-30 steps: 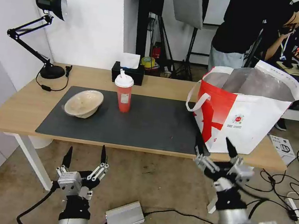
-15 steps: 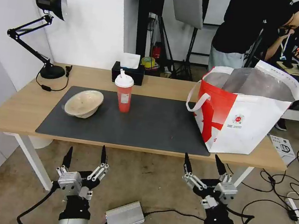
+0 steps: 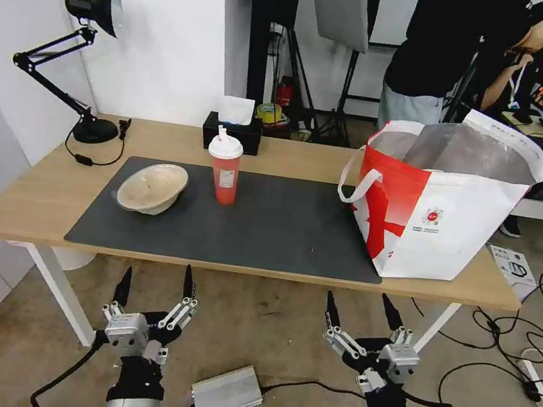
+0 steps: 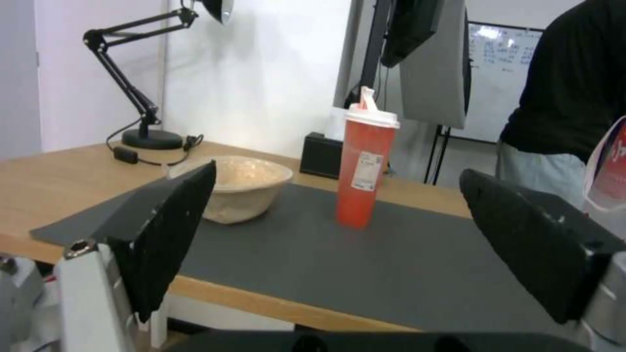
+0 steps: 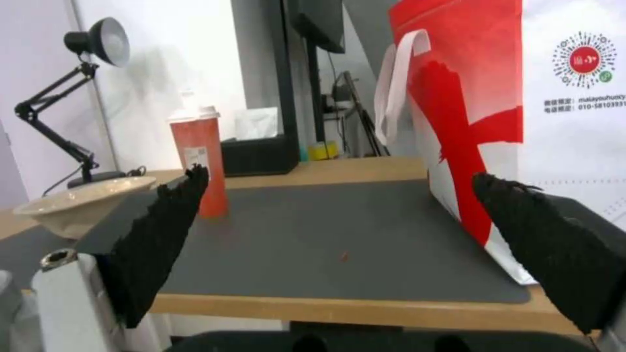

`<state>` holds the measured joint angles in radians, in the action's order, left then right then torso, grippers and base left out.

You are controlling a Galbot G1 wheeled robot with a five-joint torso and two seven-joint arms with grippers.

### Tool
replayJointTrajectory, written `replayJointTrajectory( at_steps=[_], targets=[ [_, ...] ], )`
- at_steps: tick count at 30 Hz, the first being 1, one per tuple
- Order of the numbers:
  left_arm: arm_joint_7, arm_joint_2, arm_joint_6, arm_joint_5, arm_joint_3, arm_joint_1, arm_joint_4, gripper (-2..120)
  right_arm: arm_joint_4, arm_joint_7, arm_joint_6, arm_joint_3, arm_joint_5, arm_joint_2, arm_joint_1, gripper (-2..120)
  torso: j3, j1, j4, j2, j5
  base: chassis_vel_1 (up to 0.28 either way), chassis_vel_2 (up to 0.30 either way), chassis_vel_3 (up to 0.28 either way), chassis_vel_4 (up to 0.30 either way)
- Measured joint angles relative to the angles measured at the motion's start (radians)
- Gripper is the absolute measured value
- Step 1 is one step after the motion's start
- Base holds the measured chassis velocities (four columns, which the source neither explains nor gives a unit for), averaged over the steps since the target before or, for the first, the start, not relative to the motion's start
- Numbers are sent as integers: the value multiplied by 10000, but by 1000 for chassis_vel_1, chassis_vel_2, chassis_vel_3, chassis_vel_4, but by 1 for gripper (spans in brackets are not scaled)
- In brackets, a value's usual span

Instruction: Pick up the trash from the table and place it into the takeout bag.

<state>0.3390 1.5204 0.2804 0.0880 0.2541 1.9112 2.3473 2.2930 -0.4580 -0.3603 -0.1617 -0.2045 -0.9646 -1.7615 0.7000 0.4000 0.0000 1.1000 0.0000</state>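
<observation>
both poised in front of the table (image 3: 45, 200) edge, above table height: left gripper (image 3: 155, 279) at 7 o'clock, right gripper (image 3: 365, 304) at 5 o'clock, each spread wide, gripping nothing. on the dark mat (image 3: 261, 229): beige pulp bowl (image 3: 152, 186) at 10 o'clock, red cup (image 3: 224, 169) just beside it toward 11. takeout bag (image 3: 444, 213) gaping open at 2 o'clock. probably light, tippy cup with a loose-looking lid: best pinched mid-body. bowl likely stiff yet crushable: by the rim. right wrist view reveals a red crumb (image 5: 344, 254) on the mat.
</observation>
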Motion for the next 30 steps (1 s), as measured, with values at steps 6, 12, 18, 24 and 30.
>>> replayJointTrajectory(
  at_steps=[6,12,18,24,30],
  targets=[
    [0,10,49,33,-5,26,1,100,-18,0,0,15,44,-48,-19,100,0,0,0,0,0,0,0,0,0],
    [1,15,104,62,0,67,14,100,-42,4,-19,41,114,-106,-37,100,1,0,0,0,0,0,0,0,0],
    [0,44,113,97,12,82,35,100,-179,412,-409,57,395,-138,90,100,1,0,0,0,0,0,0,0,0],
    [-1,47,119,99,10,119,39,100,-155,1139,-636,149,292,-47,241,100,1,0,0,0,0,0,0,0,0],
    [-2,117,147,104,10,131,61,100,-191,2076,-803,257,-156,210,542,100,1,0,0,0,0,0,0,0,0]
  ],
)
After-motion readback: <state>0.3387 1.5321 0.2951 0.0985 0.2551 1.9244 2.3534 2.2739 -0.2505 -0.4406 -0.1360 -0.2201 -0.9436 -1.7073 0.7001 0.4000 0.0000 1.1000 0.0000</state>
